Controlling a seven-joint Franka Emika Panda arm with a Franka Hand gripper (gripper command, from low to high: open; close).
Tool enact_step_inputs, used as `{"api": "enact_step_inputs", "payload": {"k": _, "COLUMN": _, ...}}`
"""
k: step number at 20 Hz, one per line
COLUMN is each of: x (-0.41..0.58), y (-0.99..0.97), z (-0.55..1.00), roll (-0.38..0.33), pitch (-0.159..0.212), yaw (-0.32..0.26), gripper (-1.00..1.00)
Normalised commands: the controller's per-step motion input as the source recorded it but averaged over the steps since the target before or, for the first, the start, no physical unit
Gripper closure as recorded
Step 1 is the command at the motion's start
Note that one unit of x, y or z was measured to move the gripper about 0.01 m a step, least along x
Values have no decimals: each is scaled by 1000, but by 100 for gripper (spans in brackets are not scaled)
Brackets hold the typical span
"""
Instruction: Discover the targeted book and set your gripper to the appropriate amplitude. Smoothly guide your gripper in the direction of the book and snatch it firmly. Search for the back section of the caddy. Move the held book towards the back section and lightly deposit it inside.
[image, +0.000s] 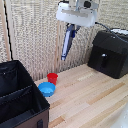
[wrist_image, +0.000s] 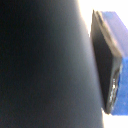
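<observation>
My gripper (image: 71, 28) hangs high near the back wall, shut on the top end of the dark navy book (image: 67, 45). The book dangles tilted in the air, well above the table, above and to the right of the red cup (image: 52, 77). In the wrist view the book's dark cover (wrist_image: 40, 65) fills most of the picture, with one blue-tipped finger (wrist_image: 109, 55) pressed against it; the other finger is hidden. The black caddy (image: 15, 67) stands open-topped at the exterior view's lower left, a divider wall (image: 20, 93) splitting it. I cannot tell which compartment is the narrower back section.
A blue bowl (image: 46, 89) sits beside the caddy, just in front of the red cup. A black glossy box-like machine (image: 110, 52) with a front handle stands at the exterior view's right. The wooden table (image: 85, 100) runs up to a slatted back wall.
</observation>
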Motion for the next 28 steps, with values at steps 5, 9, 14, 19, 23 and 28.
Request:
{"api": "enact_step_inputs", "payload": {"k": 5, "x": 24, "y": 721, "z": 271, "roll": 0, "pitch": -12, "yaw": -170, "gripper": 100}}
{"api": "enact_step_inputs", "payload": {"k": 9, "x": 122, "y": 813, "z": 424, "roll": -35, "pitch": -37, "yaw": -131, "gripper": 100}}
{"api": "enact_step_inputs", "payload": {"k": 14, "x": 154, "y": 826, "z": 450, "roll": -38, "pitch": -40, "yaw": -123, "gripper": 100}}
{"api": "enact_step_inputs", "payload": {"k": 19, "x": 195, "y": 849, "z": 462, "roll": -35, "pitch": -32, "yaw": -109, "gripper": 100}}
{"api": "enact_step_inputs", "payload": {"k": 23, "x": 199, "y": 834, "z": 534, "roll": -45, "pitch": -41, "yaw": -113, "gripper": 100}}
{"api": "enact_step_inputs", "payload": {"k": 28, "x": 209, "y": 837, "z": 559, "roll": -47, "pitch": -44, "yaw": -109, "gripper": 100}}
